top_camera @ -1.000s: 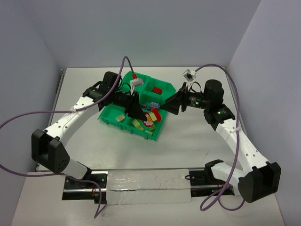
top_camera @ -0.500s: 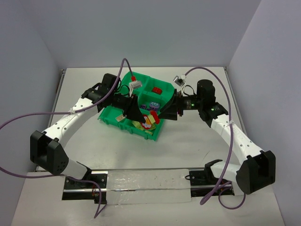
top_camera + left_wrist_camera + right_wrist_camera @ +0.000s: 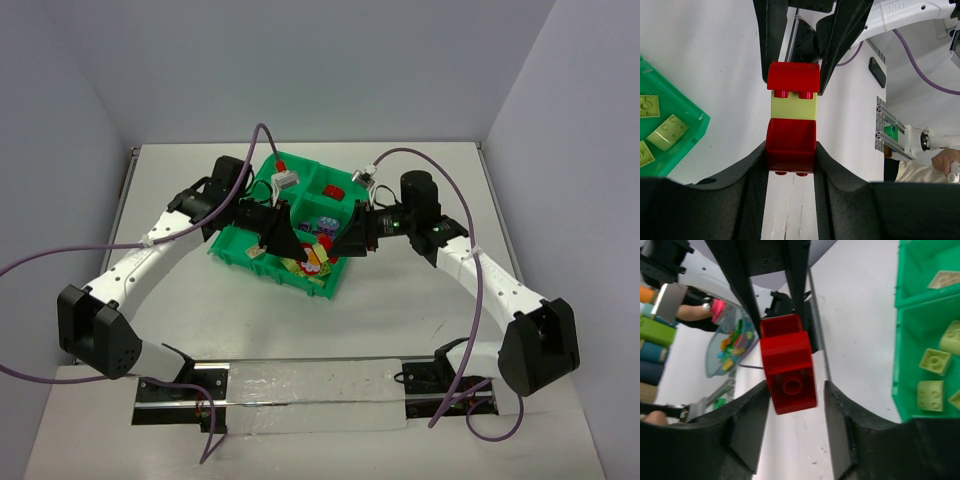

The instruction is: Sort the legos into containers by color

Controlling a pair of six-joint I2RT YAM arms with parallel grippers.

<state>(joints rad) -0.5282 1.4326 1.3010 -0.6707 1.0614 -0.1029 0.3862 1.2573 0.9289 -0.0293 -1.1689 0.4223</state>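
The left hand [image 3: 790,150] is clamped on the lower red brick [image 3: 790,142] of a red-yellow-red stack of legos [image 3: 792,105]. The stack is held in the air at the centre of the overhead view, by the lower right corner of the green tray [image 3: 232,248]. The right hand [image 3: 795,386] closely flanks the upper red brick [image 3: 793,76]; whether it grips, I cannot tell. Loose yellow legos [image 3: 932,362] lie in compartments at the right edge of the right wrist view.

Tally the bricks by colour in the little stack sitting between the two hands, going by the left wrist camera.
Red plastic studded bricks: 2
Pale yellow plastic studded brick: 1
Total: 3
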